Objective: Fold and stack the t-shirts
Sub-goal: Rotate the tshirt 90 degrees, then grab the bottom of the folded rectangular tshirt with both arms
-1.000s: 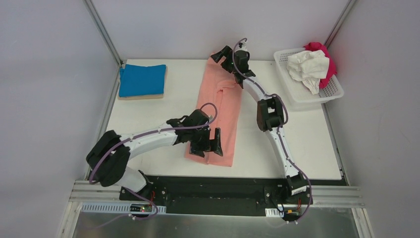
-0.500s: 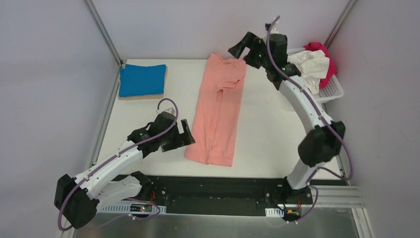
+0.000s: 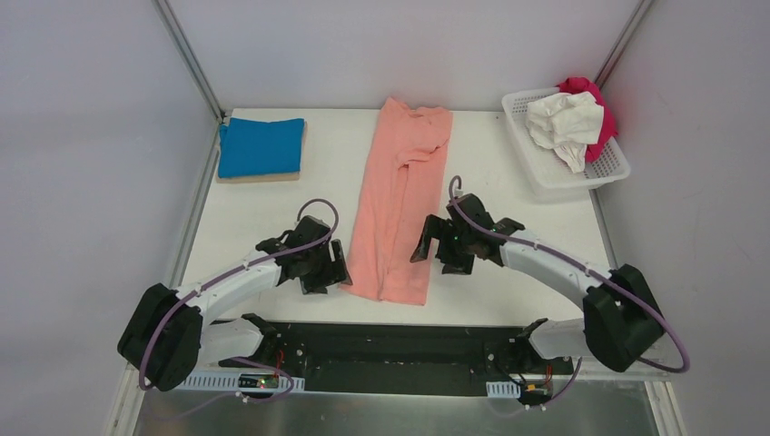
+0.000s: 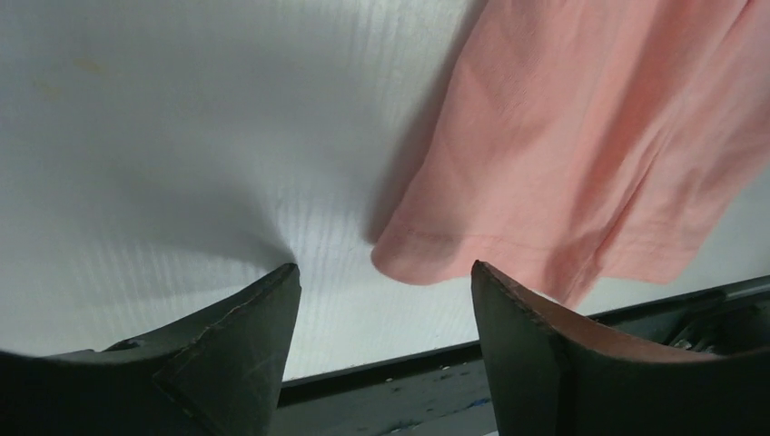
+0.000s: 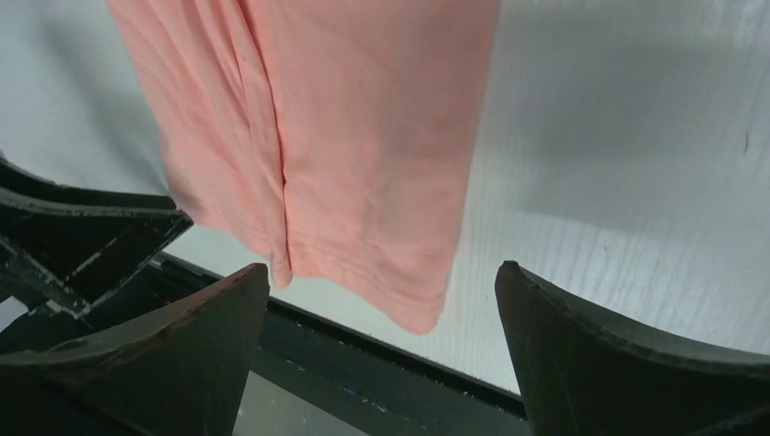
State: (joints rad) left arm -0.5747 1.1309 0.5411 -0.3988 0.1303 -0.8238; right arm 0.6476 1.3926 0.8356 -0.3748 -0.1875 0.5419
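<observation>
A salmon-pink t-shirt point(image 3: 399, 204) lies folded lengthwise in a long strip down the middle of the white table; its hem end is at the near edge. It also shows in the left wrist view point(image 4: 581, 154) and the right wrist view point(image 5: 363, 136). My left gripper point(image 3: 329, 272) is open and empty just left of the hem's near-left corner. My right gripper point(image 3: 438, 247) is open and empty just right of the hem's near-right corner. A bright blue t-shirt point(image 3: 261, 146) lies folded on a thin tan board at the far left. White point(image 3: 565, 123) and magenta point(image 3: 595, 102) t-shirts lie crumpled in the basket.
A white lattice basket point(image 3: 607, 171) stands at the far right corner. The table's near edge borders a black rail point(image 3: 399, 336) close behind both grippers. Grey walls enclose the table on three sides.
My right arm has swung from the shirt's collar end at the far side down to its near-right hem corner. My left gripper has shifted slightly nearer, staying beside the near-left hem corner.
</observation>
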